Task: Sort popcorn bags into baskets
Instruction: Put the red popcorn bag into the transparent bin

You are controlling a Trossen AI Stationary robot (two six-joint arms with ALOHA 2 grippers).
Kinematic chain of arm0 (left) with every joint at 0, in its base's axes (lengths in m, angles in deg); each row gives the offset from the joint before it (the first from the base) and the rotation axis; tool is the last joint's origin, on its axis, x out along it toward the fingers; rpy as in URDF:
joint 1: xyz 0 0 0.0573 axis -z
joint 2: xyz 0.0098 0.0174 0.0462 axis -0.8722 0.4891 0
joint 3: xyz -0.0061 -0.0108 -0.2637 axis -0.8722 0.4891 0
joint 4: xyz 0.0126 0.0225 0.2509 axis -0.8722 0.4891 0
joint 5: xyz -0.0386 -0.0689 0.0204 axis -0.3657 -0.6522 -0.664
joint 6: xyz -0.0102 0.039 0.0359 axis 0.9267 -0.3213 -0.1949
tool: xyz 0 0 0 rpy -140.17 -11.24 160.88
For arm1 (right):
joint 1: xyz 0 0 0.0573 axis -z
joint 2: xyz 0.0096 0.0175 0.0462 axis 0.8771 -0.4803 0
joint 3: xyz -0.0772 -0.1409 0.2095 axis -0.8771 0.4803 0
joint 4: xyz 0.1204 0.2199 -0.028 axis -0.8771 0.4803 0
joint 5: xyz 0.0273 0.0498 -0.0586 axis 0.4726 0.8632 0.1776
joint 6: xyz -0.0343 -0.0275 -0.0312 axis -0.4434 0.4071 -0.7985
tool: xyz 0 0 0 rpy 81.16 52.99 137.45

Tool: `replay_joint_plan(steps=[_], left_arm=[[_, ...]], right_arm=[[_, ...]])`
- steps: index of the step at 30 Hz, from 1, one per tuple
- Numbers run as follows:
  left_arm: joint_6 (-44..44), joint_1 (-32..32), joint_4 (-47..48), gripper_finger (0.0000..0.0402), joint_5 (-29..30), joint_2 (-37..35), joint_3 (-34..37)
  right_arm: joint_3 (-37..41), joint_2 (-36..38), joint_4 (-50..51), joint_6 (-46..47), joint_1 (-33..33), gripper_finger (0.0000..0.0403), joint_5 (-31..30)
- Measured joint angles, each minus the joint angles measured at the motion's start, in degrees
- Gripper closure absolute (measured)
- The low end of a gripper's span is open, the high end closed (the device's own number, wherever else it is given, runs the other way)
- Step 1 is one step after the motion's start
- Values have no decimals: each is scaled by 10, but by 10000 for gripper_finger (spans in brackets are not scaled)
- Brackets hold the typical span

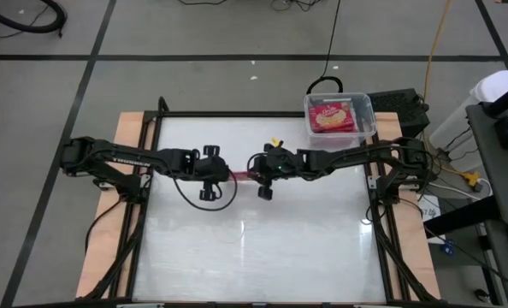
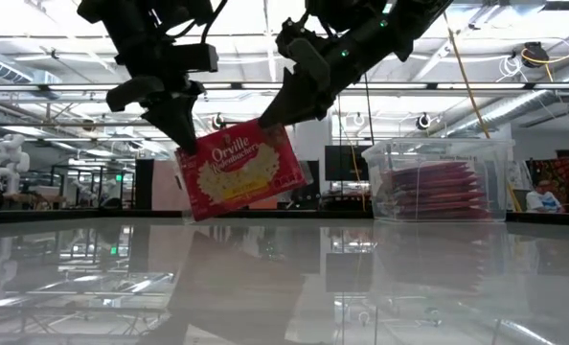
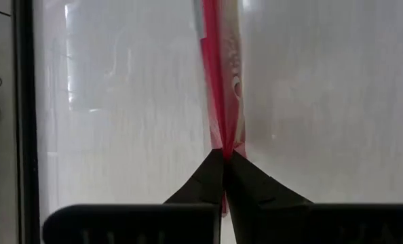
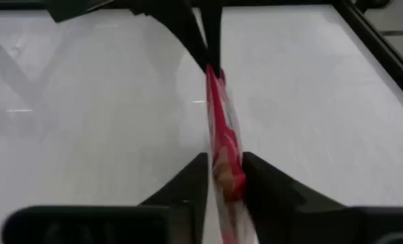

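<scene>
Red bag point(image 2: 241, 172) hangs tilted above the white surface point(image 1: 262, 248), well clear of it, near mid-width toward the far edge. Left gripper point(image 3: 223, 159) has its jaws clamped on one end; right gripper point(image 4: 223, 169) has its jaws around the other end, touching it. Clear bin point(image 1: 339, 115) of bags sits off the far right corner, well apart.

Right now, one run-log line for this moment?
left claw: shut on popcorn bag | right claw: fingers either side of it, grip unclear | bag: midair | clear bin: holds packets
</scene>
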Motion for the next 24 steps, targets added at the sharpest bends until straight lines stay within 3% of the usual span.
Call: replay_joint_plan(steps=[6, 13, 16, 20, 24], left_arm=[[17, 0, -17, 392, 0, 0, 0], [44, 1, -26, 369, 12, 0, 0], [77, 0, -49, 320, 28, 0, 12], [109, 3, -116, 225, 57, 0, 33], [136, 3, -126, 150, 108, 0, 38]], right_arm=[[0, 0, 11, -6, 0, 388, 0], [0, 0, 51, 2, 0, 391, -1], [1, 0, 72, 2, 0, 393, -1], [1, 10, 121, 2, 0, 395, 0], [1, 51, 194, 1, 0, 395, 0]])
